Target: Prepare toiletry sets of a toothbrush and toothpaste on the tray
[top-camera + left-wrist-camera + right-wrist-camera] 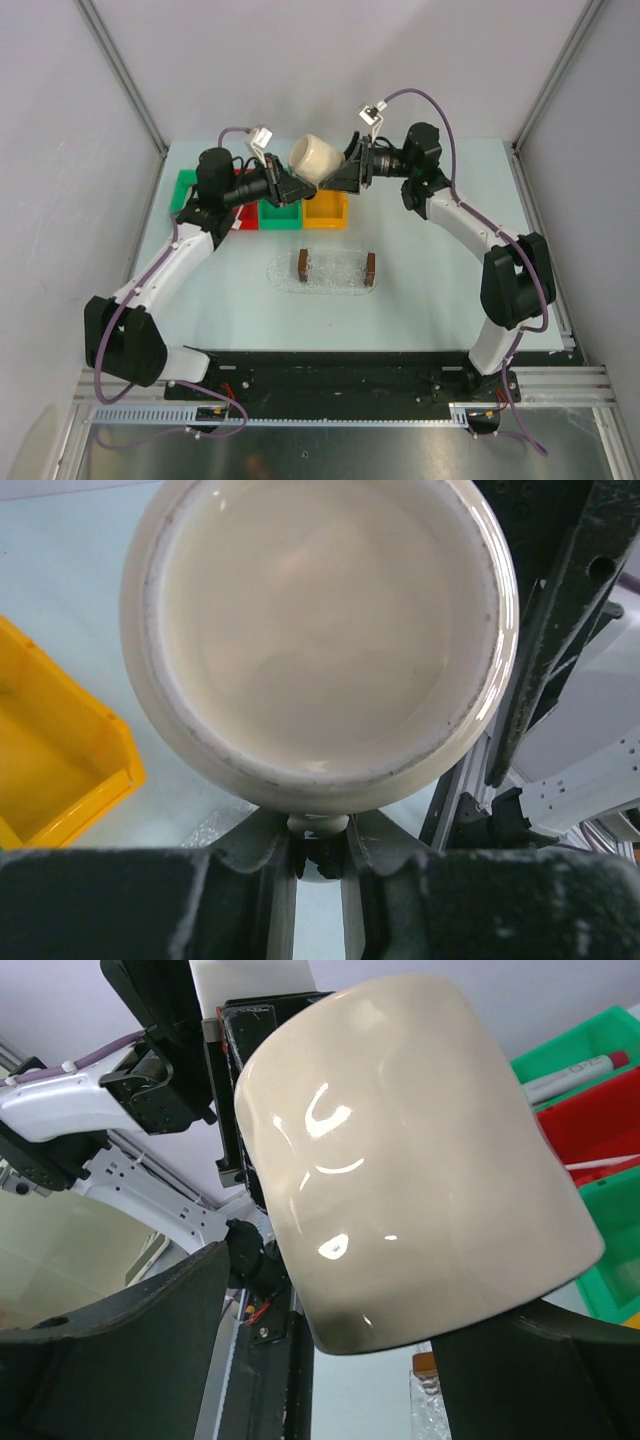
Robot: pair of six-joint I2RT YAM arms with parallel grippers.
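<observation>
This looks like a handover of the mug [316, 157], so seat your right gripper [335, 1355] squarely on its body before the left gripper [318, 848] lets go. The left pinches the handle tight. The right stands wide astride the mug, not visibly touching. The mug hangs beyond the tray [337, 272], which holds no set yet.

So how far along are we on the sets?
Done: nothing that shows; the tray looks empty. In hand: the left gripper is shut on a cream cup held in the air, and the right gripper has its open jaws either side of it. Left: every set has yet to go on the tray.
</observation>
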